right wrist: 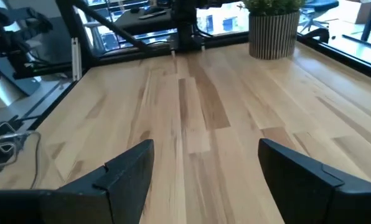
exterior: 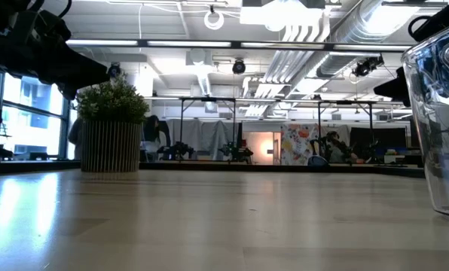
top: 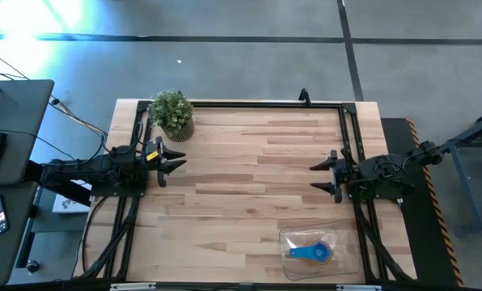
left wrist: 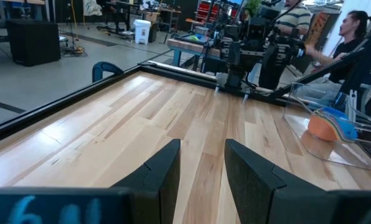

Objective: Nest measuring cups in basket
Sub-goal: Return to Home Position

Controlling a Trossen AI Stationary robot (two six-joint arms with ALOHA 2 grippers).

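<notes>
The clear basket (top: 320, 252) sits near the table's near right corner, and its wall also shows in the low view (exterior: 438, 128). Inside it the measuring cups (top: 312, 251) lie stacked together, blue on top; the left wrist view shows the stack (left wrist: 330, 125) with an orange cup foremost. My left gripper (top: 179, 161) hovers open at the table's left side, beside the plant. My right gripper (top: 315, 177) hovers open at the right side, above and away from the basket. Neither gripper touches anything.
A potted plant (top: 173, 114) stands at the far left of the table, close to my left gripper. A black frame rail (top: 249, 103) runs along the far edge. People sit beyond the table in the left wrist view (left wrist: 350, 31). The middle of the wooden table (top: 249, 178) is bare.
</notes>
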